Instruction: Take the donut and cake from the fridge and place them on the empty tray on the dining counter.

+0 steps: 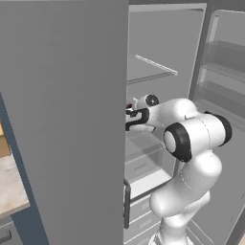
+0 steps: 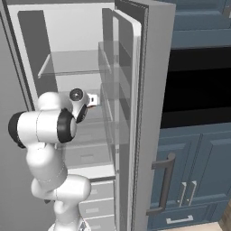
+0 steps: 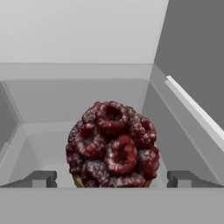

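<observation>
The cake (image 3: 113, 146), dark reddish-brown and knobbly like piled raspberries, stands inside the pale fridge (image 1: 62, 119) on a shelf. My gripper (image 3: 112, 178) is open, reaching into the fridge at mid height. Its two fingertips (image 3: 43, 178) flank the cake's base with a small gap on each side. From the left base view the gripper (image 1: 130, 115) is half hidden behind the closed left door. In the right base view the hand (image 2: 94, 100) sits beside the open right door (image 2: 153, 90). The donut is hidden.
Glass shelves (image 1: 153, 67) lie above my hand and white drawers (image 2: 97, 194) below it. The open door's racks (image 1: 225, 62) stand to the right. Blue-grey cabinets (image 2: 198, 180) flank the fridge. A beige counter corner (image 1: 9, 184) is at the far left.
</observation>
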